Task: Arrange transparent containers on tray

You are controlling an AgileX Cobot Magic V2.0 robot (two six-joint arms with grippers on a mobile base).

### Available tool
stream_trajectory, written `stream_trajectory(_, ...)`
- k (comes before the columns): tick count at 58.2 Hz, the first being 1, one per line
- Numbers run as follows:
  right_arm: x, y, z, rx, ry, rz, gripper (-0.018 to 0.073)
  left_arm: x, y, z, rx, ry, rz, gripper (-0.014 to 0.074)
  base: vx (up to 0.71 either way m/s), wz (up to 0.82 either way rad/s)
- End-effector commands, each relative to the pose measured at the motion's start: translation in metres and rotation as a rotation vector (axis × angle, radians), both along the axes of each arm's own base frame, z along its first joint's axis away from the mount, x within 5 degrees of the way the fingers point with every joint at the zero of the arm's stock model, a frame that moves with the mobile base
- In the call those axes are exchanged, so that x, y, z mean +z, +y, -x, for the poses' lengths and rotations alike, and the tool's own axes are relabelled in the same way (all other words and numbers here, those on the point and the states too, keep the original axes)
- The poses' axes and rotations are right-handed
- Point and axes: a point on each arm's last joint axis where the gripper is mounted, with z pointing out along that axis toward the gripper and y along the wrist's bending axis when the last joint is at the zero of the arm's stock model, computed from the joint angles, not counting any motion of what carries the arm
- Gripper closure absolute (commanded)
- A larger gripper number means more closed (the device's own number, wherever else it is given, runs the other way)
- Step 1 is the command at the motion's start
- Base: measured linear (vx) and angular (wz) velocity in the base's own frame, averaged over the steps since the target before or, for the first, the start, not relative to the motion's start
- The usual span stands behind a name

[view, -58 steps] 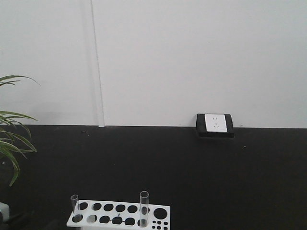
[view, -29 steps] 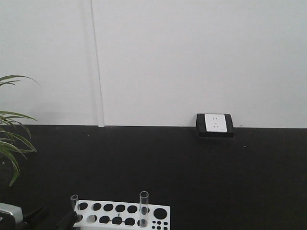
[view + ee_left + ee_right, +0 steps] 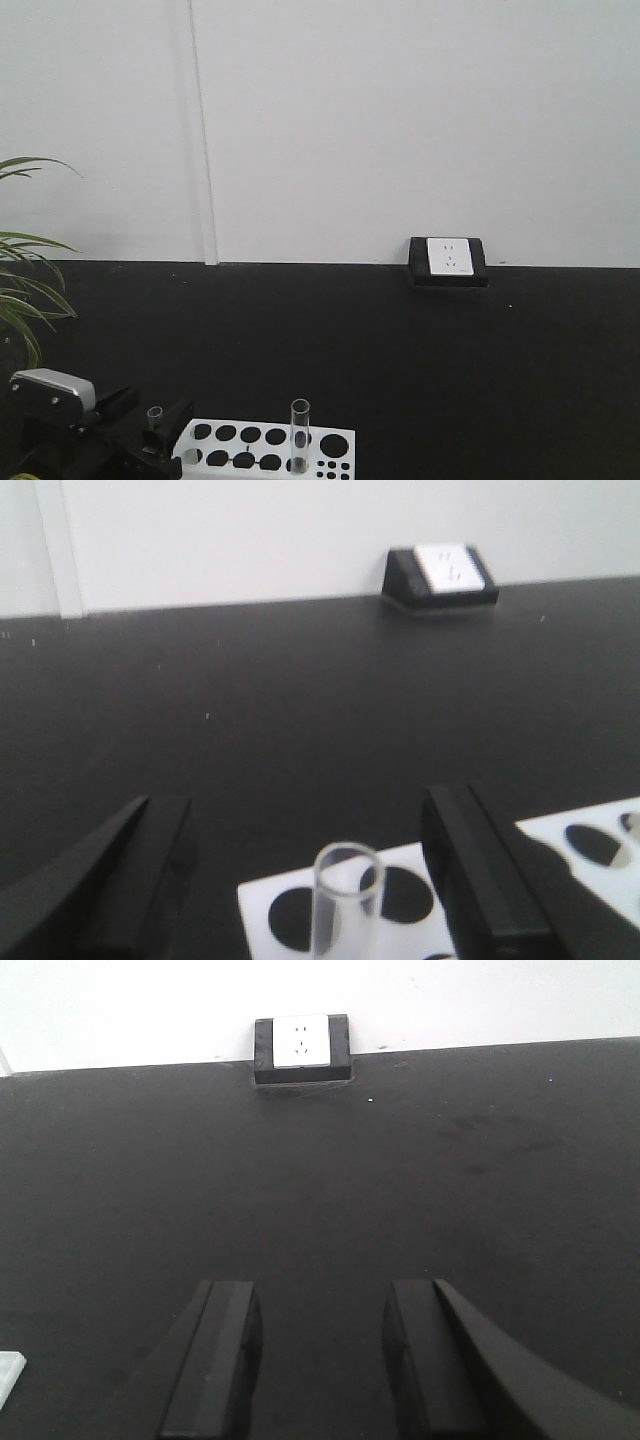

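A clear test tube [image 3: 347, 905] stands upright in the left end of the white holed rack [image 3: 262, 898]. My left gripper [image 3: 305, 805] is open, with one black finger on each side of that tube and not touching it. In the front view the same gripper [image 3: 147, 422] sits at the rack's [image 3: 330, 442] left end around the tube [image 3: 155, 413]. A second tube [image 3: 299, 432] stands further right in the rack. My right gripper [image 3: 318, 1305] is open over bare black table with nothing between its fingers. The tray is the white holed rack.
A black-framed white wall socket [image 3: 447, 260] sits at the table's back edge, also in the right wrist view as a socket [image 3: 300, 1048]. Green plant leaves [image 3: 25, 300] hang at the far left. A white rack corner [image 3: 8, 1372] shows at the lower left.
My left arm has come in from the lower left and forward to the rack's left end, so its open fingers now flank the left tube. Both tubes stay put.
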Motion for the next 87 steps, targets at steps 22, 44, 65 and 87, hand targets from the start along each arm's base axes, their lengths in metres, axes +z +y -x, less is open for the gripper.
stream_trajectory(22, 0.016, -0.001, -0.002, -0.005, -0.081, 0.008, 0.0176, 0.006, -0.006, -0.013, -0.022, -0.073, 0.024, 0.0076, 0.0, 0.0)
stream_trajectory(44, 0.016, -0.001, -0.002, -0.005, -0.081, 0.008, 0.0176, 0.007, -0.006, -0.013, -0.023, -0.082, 0.028, 0.0354, 0.0, 0.0)
stream_trajectory(65, 0.016, -0.001, -0.002, -0.005, -0.084, 0.008, 0.0181, 0.026, -0.006, -0.01, -0.029, -0.172, 0.057, 0.0544, 0.0, 0.0)
stream_trajectory(87, 0.016, -0.001, -0.002, -0.005, -0.085, 0.008, 0.0181, 0.087, -0.001, 0.011, -0.025, -0.346, 0.088, 0.054, 0.0, 0.0)
